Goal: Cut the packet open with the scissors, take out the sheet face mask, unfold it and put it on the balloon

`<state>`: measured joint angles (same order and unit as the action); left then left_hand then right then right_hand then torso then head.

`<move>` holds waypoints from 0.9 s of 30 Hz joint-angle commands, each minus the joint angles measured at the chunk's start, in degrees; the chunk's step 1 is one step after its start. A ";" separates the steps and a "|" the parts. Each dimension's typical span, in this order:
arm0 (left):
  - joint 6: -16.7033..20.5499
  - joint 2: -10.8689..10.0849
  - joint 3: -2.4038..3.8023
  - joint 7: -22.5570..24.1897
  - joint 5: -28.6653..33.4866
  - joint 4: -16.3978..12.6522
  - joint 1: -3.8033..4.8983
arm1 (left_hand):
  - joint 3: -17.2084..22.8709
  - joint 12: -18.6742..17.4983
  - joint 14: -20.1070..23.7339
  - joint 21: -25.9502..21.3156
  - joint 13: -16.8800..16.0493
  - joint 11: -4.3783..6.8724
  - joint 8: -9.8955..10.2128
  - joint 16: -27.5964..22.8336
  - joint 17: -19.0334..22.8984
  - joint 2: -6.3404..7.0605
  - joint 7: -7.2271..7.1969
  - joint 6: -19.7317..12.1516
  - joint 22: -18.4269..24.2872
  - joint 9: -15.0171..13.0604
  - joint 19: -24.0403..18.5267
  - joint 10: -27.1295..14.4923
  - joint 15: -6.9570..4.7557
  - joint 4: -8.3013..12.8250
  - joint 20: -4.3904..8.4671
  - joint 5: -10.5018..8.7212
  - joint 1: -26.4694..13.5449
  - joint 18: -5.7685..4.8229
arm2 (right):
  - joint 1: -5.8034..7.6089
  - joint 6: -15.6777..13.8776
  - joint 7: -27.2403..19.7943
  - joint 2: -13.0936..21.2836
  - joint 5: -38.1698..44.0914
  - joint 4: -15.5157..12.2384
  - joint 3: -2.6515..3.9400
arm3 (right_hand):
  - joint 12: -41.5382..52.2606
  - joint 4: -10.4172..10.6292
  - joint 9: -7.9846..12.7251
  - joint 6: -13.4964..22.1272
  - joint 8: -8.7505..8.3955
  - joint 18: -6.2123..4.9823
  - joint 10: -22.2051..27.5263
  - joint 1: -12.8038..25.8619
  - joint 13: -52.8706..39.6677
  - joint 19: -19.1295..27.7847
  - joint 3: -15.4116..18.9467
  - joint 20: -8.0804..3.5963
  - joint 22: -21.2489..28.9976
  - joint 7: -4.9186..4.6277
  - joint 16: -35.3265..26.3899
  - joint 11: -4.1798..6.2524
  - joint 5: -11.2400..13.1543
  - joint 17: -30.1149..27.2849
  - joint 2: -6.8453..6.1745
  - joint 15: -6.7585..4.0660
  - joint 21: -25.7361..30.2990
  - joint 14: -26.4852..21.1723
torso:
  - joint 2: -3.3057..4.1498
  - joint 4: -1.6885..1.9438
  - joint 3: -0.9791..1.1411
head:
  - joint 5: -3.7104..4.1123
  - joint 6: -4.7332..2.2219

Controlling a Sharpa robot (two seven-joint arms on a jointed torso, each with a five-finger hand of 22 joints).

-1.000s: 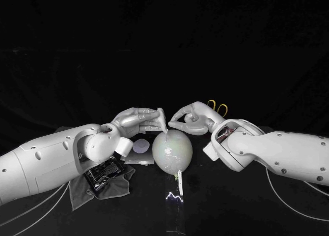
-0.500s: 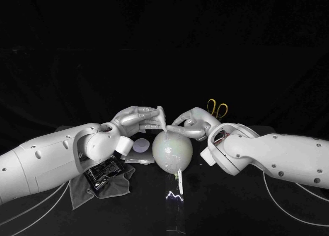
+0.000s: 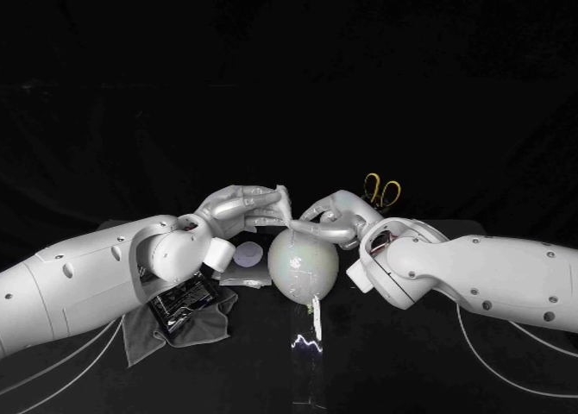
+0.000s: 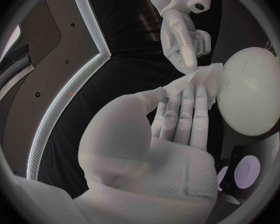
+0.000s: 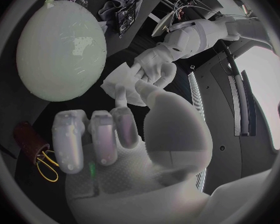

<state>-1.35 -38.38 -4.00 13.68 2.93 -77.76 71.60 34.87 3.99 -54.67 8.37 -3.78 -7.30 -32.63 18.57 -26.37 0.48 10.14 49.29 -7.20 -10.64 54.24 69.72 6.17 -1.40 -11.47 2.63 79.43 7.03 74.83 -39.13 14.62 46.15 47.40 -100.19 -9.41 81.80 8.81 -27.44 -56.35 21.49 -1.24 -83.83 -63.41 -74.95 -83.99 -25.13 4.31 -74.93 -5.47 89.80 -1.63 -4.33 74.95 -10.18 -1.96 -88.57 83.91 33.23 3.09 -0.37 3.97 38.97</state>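
While left robot hand (image 3: 240, 210) is clamping folded white sheet face mask (image 3: 282, 207) at 12 o'clock of pale oval balloon (image 3: 302, 263), right robot hand (image 3: 333, 216) is touching it, grip unclear; mask's out, unfolding & placing are remaining.

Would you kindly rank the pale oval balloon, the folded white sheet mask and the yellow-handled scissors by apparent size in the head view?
1. Pale oval balloon: clearly largest.
2. Folded white sheet mask and yellow-handled scissors: alike, both partly hidden, the scissors farther from the camera, so left unranked.
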 commanded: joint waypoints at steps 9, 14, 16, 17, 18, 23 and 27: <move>-0.07 0.12 0.08 0.74 0.22 -0.27 0.06 | 0.36 0.41 0.18 0.39 -0.10 0.02 -0.30 0.20 0.09 -0.51 0.13 0.21 -0.12 -5.06 -0.01 -0.15 -0.10 0.12 0.10 0.14 0.14 0.04 | -0.10 -1.25 -1.29 -0.55 -0.93 0.26 0.02 | 0.18 0.88 0.09 -0.59 -0.17 0.87 -1.29 -0.73 -8.69 -5.21 -0.17 -0.49 -14.58 0.15 0.20 0.60 -1.08 15.05 1.13 -0.57 -0.04 6.09 | -0.01 -0.01 0.00 | -0.09 0.18; -0.18 0.16 0.08 0.75 0.22 -0.31 0.06 | 0.40 0.43 0.13 0.45 -0.10 0.04 -0.33 0.22 0.12 -0.52 0.13 0.24 -0.15 -5.10 0.01 -0.11 -0.12 0.15 0.10 0.14 0.12 0.08 | -0.11 -0.90 -1.63 -0.88 -1.15 0.68 0.02 | 0.31 -0.93 0.05 -0.77 0.03 0.90 -1.40 -5.37 -8.86 -5.29 -2.75 -0.81 -14.62 0.62 0.20 1.06 -0.32 15.05 3.94 -0.98 -0.17 6.09 | 0.00 0.00 -0.03 | -0.02 0.22; -0.22 0.19 0.08 0.75 0.22 -0.34 0.06 | 0.40 0.43 0.13 0.45 -0.10 0.04 -0.33 0.22 0.12 -0.52 0.13 0.24 -0.15 -5.10 0.01 -0.11 -0.12 0.15 0.10 0.14 0.12 0.08 | -0.11 -0.62 -1.69 -1.00 -1.19 0.88 0.03 | 0.38 -2.31 -0.06 -0.81 0.23 0.92 -1.46 -7.51 -8.95 -5.33 -4.32 -0.98 -14.65 0.81 0.20 1.24 0.61 15.05 4.89 -1.16 -0.25 6.09 | 0.00 0.00 -0.03 | -0.02 0.22; -0.25 0.20 0.08 0.76 0.22 -0.35 0.06 | 0.42 0.44 0.11 0.47 -0.10 0.04 -0.34 0.23 0.14 -0.53 0.13 0.25 -0.16 -5.12 0.02 -0.09 -0.13 0.15 0.10 0.14 0.11 0.10 | -0.11 -0.45 -1.72 -1.05 -1.20 0.97 0.03 | 0.57 -3.58 -0.23 -0.98 0.52 0.94 -1.59 -9.20 -9.11 -5.38 -5.56 -1.06 -14.68 1.06 0.20 1.47 1.16 15.05 5.49 -1.31 -0.32 6.09 | 0.01 0.00 -0.04 | -0.02 0.25; -0.25 0.21 0.08 0.78 0.22 -0.36 0.06 | 0.42 0.44 0.11 0.47 -0.10 0.04 -0.34 0.23 0.14 -0.53 0.13 0.25 -0.16 -5.12 0.02 -0.09 -0.13 0.15 0.10 0.14 0.11 0.10 | -0.12 -0.31 -1.74 -1.09 -1.19 1.02 0.03 | 0.84 -4.13 -0.37 -1.06 0.74 0.97 -1.77 -9.71 -9.34 -5.44 -6.10 -1.14 -14.72 1.08 0.20 1.48 1.25 15.05 5.58 -1.36 -0.43 6.09 | 0.01 0.00 -0.05 | -0.02 0.25; -0.10 0.22 0.08 0.89 0.20 -0.39 0.06 | 0.43 0.45 0.08 0.50 -0.11 0.04 -0.36 0.24 0.15 -0.54 0.13 0.27 -0.18 -5.15 0.04 -0.07 -0.13 0.15 0.09 0.14 0.08 0.12 | -0.13 0.56 -1.72 -1.12 -0.77 1.10 0.03 | 3.26 -6.99 -1.74 -2.49 3.08 1.13 -3.37 -11.01 -11.26 -5.78 -9.23 -1.50 -14.93 1.50 0.20 1.89 1.37 15.05 5.54 -1.68 -1.03 6.09 | -0.01 0.02 -0.02 | -0.06 0.38; 0.16 0.19 0.08 1.02 0.24 -0.38 0.06 | 0.44 0.46 0.06 0.53 -0.11 0.05 -0.37 0.26 0.16 -0.54 0.14 0.28 -0.19 -5.17 0.05 -0.05 -0.14 0.14 0.09 0.14 0.05 0.14 | -0.16 0.86 -1.49 -0.98 -0.42 0.97 0.03 | 3.75 -7.62 -2.37 -2.89 4.10 1.19 -3.72 -10.62 -11.66 -5.91 -10.43 -1.68 -15.00 1.75 0.20 2.10 1.45 15.05 5.40 -1.87 -1.24 6.09 | -0.04 0.01 -0.02 | -0.03 0.38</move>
<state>-1.25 -38.30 -4.00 13.66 2.94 -77.99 71.60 35.03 4.19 -54.67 8.59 -3.82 -7.29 -32.74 18.57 -26.26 0.38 10.36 49.31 -7.32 -10.64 54.24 69.71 6.17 -1.24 -11.47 2.47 79.55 7.04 74.71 -39.56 13.69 45.14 46.17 -99.10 -9.40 85.31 1.25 -28.33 -58.26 24.21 -1.24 -84.03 -73.63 -74.95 -84.06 -35.05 2.95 -74.90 -4.40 89.80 0.20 -2.73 74.91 -5.44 -3.51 -89.53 84.03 33.22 3.11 -0.41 3.94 39.35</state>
